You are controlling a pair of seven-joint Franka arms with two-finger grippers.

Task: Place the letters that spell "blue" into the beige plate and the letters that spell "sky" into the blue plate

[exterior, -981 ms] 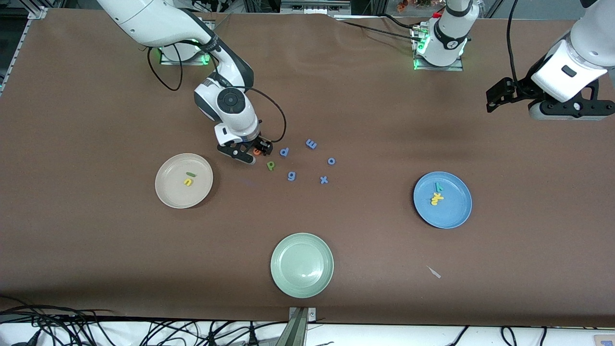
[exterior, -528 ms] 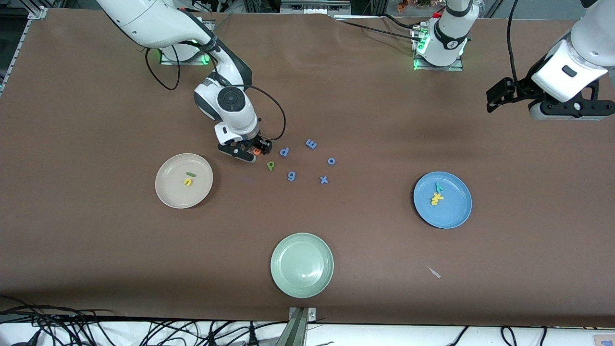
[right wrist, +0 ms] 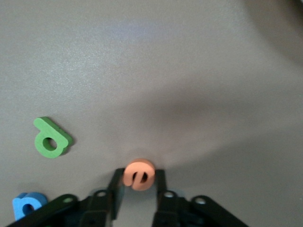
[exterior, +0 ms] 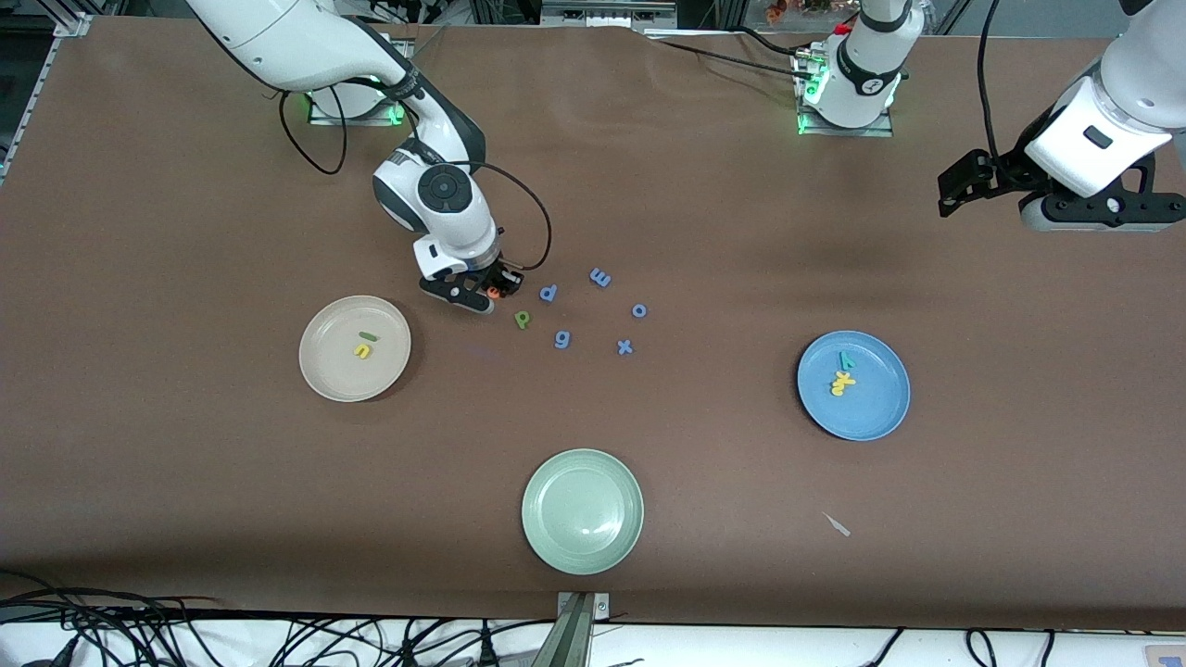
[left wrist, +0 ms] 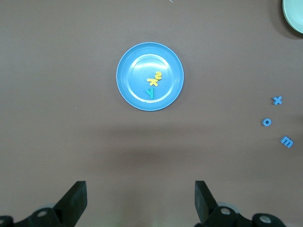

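**A:** Start with the big things. What is on your table (exterior: 185, 463)?

**B:** You have three plates. The beige plate (exterior: 326, 371) lies toward the right arm's end and holds the green l (exterior: 368, 335) and the yellow u (exterior: 362, 351). The blue plate (exterior: 871, 412) lies toward the left arm's end with the teal y (exterior: 846, 359), the yellow k (exterior: 841, 378) and the yellow s (exterior: 837, 390) in it. The pale green plate (exterior: 582, 510) sits nearest the front camera.

**A:** And your arms?

**B:** Your right gripper (exterior: 489, 293) is down at the table just beside the beige plate. In its wrist view the fingers (right wrist: 115, 189) are closing on either side of the orange e (right wrist: 138, 174). Your left gripper (left wrist: 141, 201) waits high over the table near the blue plate, jaws wide apart and holding nothing.

**A:** Any writing you can read?

**B:** Only the loose foam letters. The green p (exterior: 523, 320) lies just beside the right gripper, nearer the front camera. Then come the blue p (exterior: 548, 293), g (exterior: 561, 340), m (exterior: 600, 277), o (exterior: 639, 310) and x (exterior: 624, 347), spread toward the left arm's end.
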